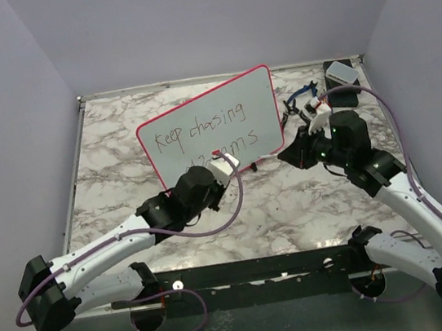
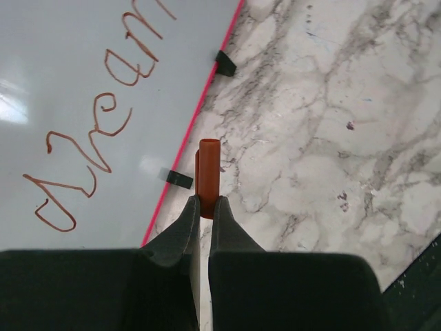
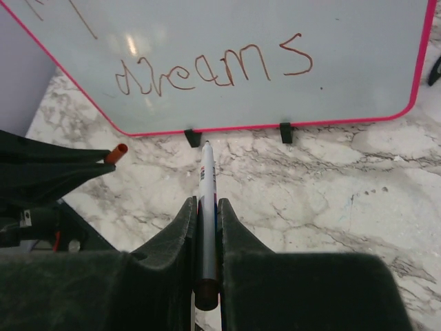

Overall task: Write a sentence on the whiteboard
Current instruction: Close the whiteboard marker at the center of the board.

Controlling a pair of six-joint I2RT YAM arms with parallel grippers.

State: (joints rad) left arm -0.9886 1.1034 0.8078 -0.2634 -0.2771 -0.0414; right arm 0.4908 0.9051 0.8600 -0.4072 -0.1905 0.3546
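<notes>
The whiteboard [image 1: 215, 121] stands tilted at mid-table on small black feet, with a red-pink frame. The sentence [image 1: 199, 127] reads "Keep chasing dreams" in two lines. The word "dreams" [image 3: 213, 69] shows in the right wrist view, and part of it [image 2: 103, 124] in the left wrist view. My left gripper [image 2: 208, 201] is shut on an orange-brown marker cap [image 2: 208, 172] just in front of the board's lower edge [image 2: 200, 117]. My right gripper [image 3: 207, 203] is shut on a white marker [image 3: 207, 186]. Its tip points at the board's bottom frame, a little short of it. Both grippers [image 1: 233, 166] [image 1: 289, 154] are well above the table in front of the board.
A dark box with a pale eraser on it [image 1: 340, 76] and some small blue and black tools [image 1: 304, 98] lie at the back right. The board's black feet [image 3: 193, 136] [image 3: 285, 131] rest on the marble top. Grey walls enclose the table.
</notes>
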